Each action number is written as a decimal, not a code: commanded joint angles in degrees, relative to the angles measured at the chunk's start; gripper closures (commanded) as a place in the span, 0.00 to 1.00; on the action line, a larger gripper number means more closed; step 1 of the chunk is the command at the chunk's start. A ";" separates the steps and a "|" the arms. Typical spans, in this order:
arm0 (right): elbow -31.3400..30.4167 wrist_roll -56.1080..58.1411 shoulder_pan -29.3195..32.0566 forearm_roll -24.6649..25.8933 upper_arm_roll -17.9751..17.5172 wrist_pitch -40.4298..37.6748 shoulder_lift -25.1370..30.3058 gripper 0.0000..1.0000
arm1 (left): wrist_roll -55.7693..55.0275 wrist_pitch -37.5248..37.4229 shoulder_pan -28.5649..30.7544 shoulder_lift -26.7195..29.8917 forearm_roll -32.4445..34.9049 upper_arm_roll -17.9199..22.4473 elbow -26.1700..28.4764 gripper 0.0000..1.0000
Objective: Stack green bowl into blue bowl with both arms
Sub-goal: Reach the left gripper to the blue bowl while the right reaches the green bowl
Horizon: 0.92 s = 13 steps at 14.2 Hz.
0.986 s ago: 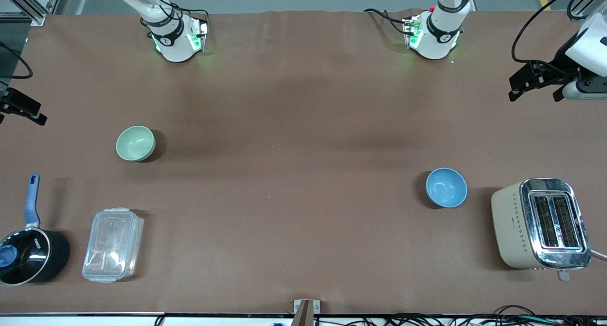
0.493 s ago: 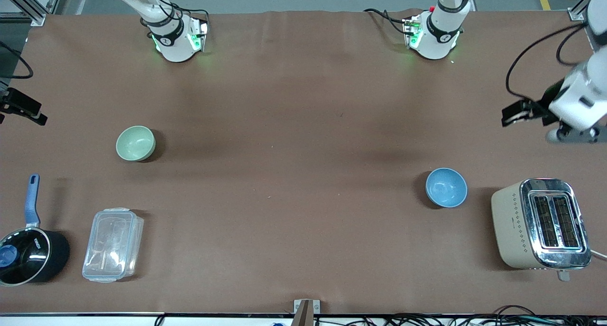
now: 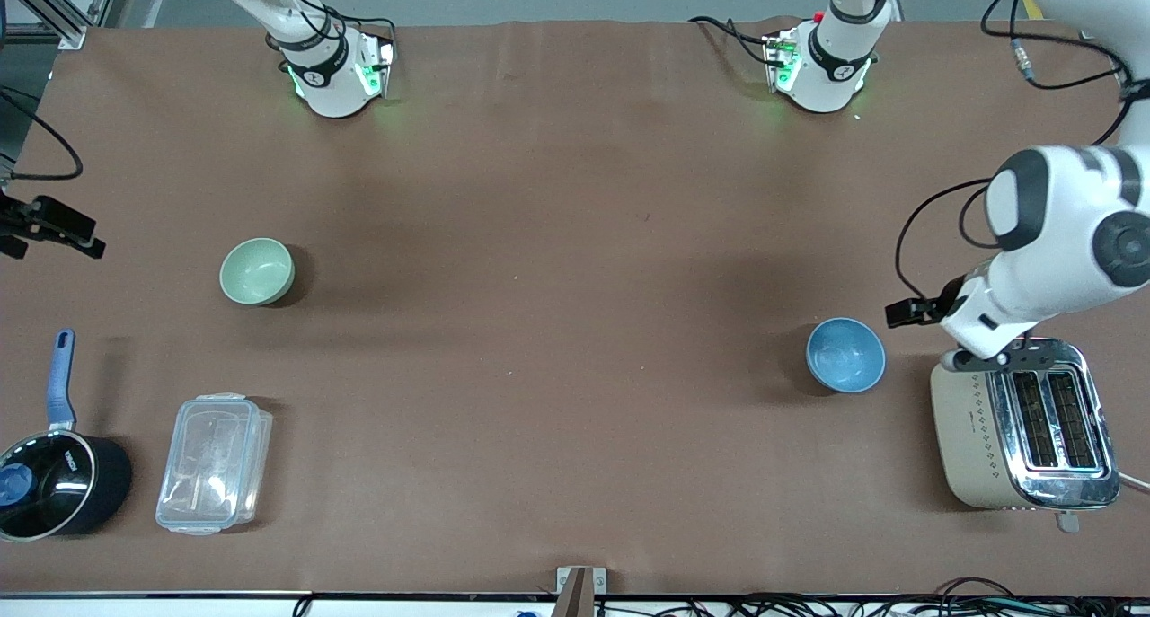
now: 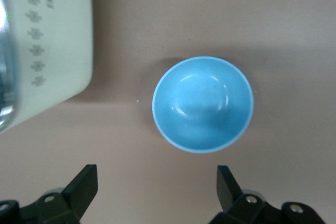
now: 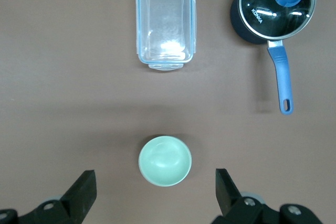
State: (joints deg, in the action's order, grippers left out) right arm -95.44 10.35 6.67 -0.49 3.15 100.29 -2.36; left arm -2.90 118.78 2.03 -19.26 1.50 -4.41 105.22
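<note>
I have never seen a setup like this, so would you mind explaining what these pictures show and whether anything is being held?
Two white robot arms stand at a brown table. One picture looks down from across the table; the other two come from cameras on each arm's wrist. The left pincer hangs open over the table beside the blue bowl, next to a toaster. The right pincer hangs open near the green bowl. Nearer the front camera lie a clear lidded box and a black saucepan. Nothing is held.
</note>
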 commanded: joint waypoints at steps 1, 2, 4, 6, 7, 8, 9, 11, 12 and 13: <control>-9.46 3.79 3.52 0.74 -0.33 8.04 1.31 0.01 | 0.17 5.30 0.42 -4.81 2.19 -0.07 0.34 0.02; -13.59 4.32 4.05 1.80 -0.33 12.69 1.31 0.01 | 0.17 6.80 0.51 -6.31 2.28 -0.07 0.51 0.04; -20.71 5.99 5.98 2.24 -0.33 21.92 0.96 0.01 | 0.17 9.00 0.60 -9.12 2.28 -0.07 0.69 0.13; -27.04 6.26 6.43 2.25 -0.33 27.92 0.87 0.02 | -0.09 9.19 0.51 -11.14 2.28 -0.07 0.52 0.29; -29.08 6.26 6.43 2.16 -0.33 29.86 0.00 0.02 | -0.09 9.27 0.60 -11.85 2.28 -0.07 0.34 0.36; -30.49 6.17 6.51 2.25 -0.42 32.14 -1.49 0.02 | -0.09 9.28 0.60 -12.47 2.28 -0.07 0.17 0.43; -31.29 6.26 6.78 2.16 -0.42 33.99 -3.33 0.02 | 0.00 9.28 0.69 -12.56 2.19 -0.07 0.08 0.53; -32.69 6.35 7.57 2.16 -0.42 37.51 -5.80 0.03 | -0.09 9.28 0.78 -12.56 2.19 -0.07 -0.10 0.75; -33.13 6.35 7.57 2.16 -0.51 38.74 -6.94 0.03 | -0.09 9.28 0.95 -12.65 2.19 -0.07 -0.19 0.86; -34.27 6.35 7.57 2.16 -0.51 40.76 -8.17 0.03 | -0.09 9.28 1.04 -12.82 2.19 -0.07 -0.36 0.97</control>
State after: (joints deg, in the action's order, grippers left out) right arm -127.87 16.37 12.97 0.59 3.52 138.00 -9.14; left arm -2.90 128.07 2.69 -31.99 2.91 -4.40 105.50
